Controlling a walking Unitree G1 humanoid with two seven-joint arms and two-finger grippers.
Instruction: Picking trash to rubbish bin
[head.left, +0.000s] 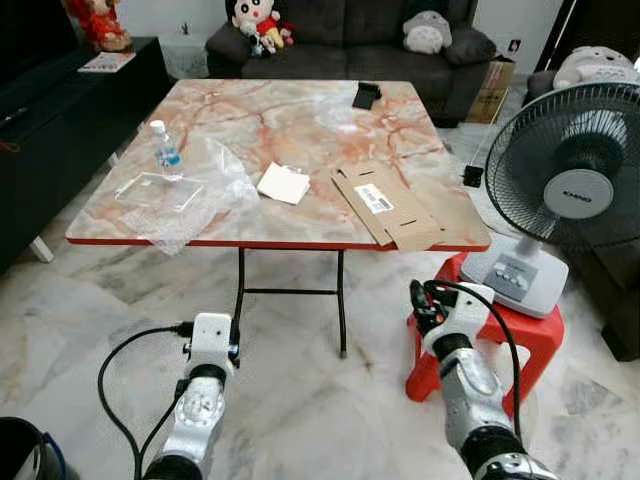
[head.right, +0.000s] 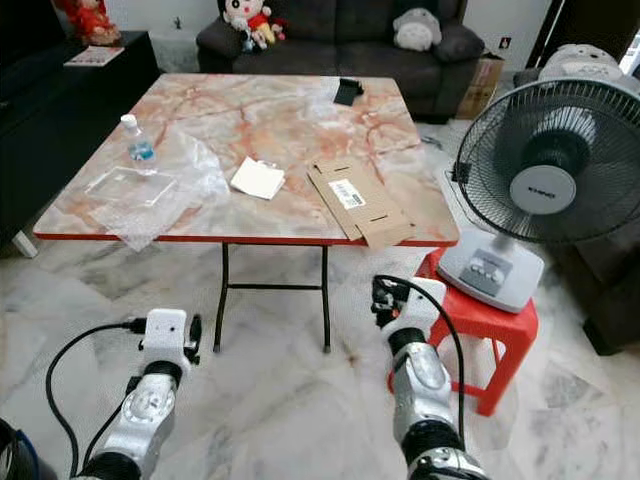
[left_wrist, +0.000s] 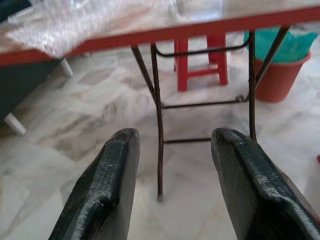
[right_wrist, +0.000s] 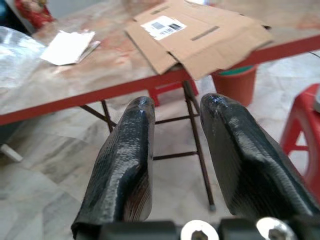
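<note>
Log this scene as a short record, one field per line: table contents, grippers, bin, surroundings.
table: marble-pattern top with red edge
trash on table: flattened cardboard overhanging the near edge; white paper; clear plastic wrap; plastic bottle
other item: small black object at the far side
left gripper: open, empty, at table height
right gripper: open, empty, facing the cardboard
bin: orange bucket with green liner beyond the table
surroundings: fan on red stool, dark sofa

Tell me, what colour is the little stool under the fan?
The stool is red, clearest in the left eye view.
</note>
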